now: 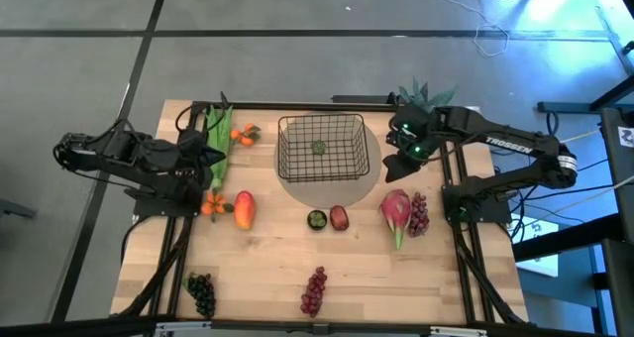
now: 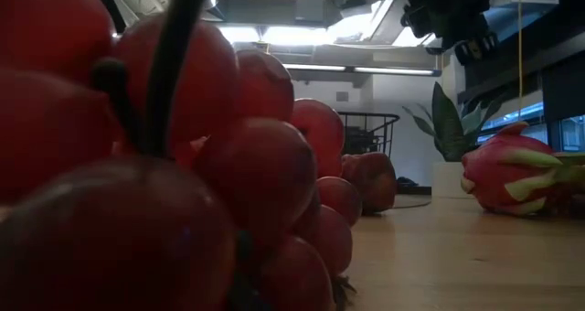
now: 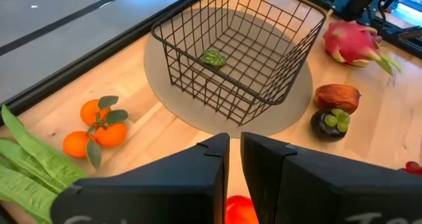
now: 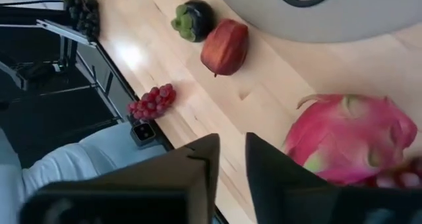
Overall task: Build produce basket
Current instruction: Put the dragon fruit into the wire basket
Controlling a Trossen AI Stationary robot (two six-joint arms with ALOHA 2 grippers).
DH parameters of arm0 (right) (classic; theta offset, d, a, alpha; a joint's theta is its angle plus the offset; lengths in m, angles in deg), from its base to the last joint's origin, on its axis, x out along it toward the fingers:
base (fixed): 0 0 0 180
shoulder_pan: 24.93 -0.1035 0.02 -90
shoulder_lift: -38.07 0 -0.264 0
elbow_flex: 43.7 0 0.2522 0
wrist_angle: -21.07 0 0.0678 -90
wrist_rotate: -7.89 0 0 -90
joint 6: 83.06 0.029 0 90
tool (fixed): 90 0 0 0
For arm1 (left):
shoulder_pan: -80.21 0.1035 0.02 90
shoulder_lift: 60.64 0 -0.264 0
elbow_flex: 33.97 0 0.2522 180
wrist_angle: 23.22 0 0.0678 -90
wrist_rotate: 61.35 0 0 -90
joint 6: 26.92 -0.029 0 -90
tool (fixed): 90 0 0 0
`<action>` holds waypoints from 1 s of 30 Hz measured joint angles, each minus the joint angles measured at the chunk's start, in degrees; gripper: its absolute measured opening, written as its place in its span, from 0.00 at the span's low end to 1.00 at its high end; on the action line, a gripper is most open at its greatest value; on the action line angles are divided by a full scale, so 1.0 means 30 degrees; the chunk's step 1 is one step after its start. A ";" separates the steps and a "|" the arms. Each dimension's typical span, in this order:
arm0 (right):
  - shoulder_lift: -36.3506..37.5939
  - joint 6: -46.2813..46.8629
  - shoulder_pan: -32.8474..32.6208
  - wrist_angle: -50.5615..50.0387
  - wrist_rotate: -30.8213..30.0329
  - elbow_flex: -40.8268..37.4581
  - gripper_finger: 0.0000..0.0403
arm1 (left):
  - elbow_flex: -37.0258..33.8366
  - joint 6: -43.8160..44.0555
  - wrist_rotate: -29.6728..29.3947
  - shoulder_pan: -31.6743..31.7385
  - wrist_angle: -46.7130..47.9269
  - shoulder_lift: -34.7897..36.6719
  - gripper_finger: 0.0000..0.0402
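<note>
While the basket (image 1: 323,147) sits on its round grey mat (image 1: 327,184) toward the far side of the table with only one small green item (image 1: 319,148) inside, the high view shows most produce loose on the wood: the mango (image 1: 244,209), the dragon fruit (image 1: 395,211) and two grape bunches near the front edge. The left gripper (image 1: 211,160) waits beside the leafy stalk (image 1: 219,139); the right gripper (image 1: 400,166) hangs above the table between the basket and the dragon fruit. In the low view, the red grapes (image 2: 164,165) fill the foreground and the basket is far behind. The left wrist view shows that pincer's fingers nearly together, holding nothing. The right wrist view shows its fingers narrowly parted and empty above the dragon fruit (image 4: 349,141). That gap looks too slim for so bulky a fruit; descending without widening would likely shove it aside or into the grapes touching it.
</note>
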 joint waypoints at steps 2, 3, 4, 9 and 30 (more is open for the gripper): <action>-0.0104 0.0433 -0.0006 -0.0232 -0.0007 0.0000 0.22 | 0.0000 0.0003 -0.0004 0.0000 0.0000 0.0000 0.07; -0.0144 0.0770 -0.0007 -0.0330 -0.0017 -0.0012 0.23 | 0.0000 0.0003 0.0001 0.0000 0.0000 0.0000 0.07; -0.0213 0.0926 -0.0007 -0.0404 -0.0022 -0.0018 0.24 | 0.0000 0.0003 0.0001 0.0000 0.0000 0.0000 0.07; -0.0322 0.1499 -0.0102 -0.1828 0.0117 -0.0022 0.26 | 0.0000 -0.0012 0.0016 0.0000 0.0032 0.0000 0.07; -0.1253 1.2642 -0.4593 -0.4838 -0.6178 -0.0022 0.26 | 0.0000 -0.0995 0.0030 0.0000 0.0058 0.0000 0.07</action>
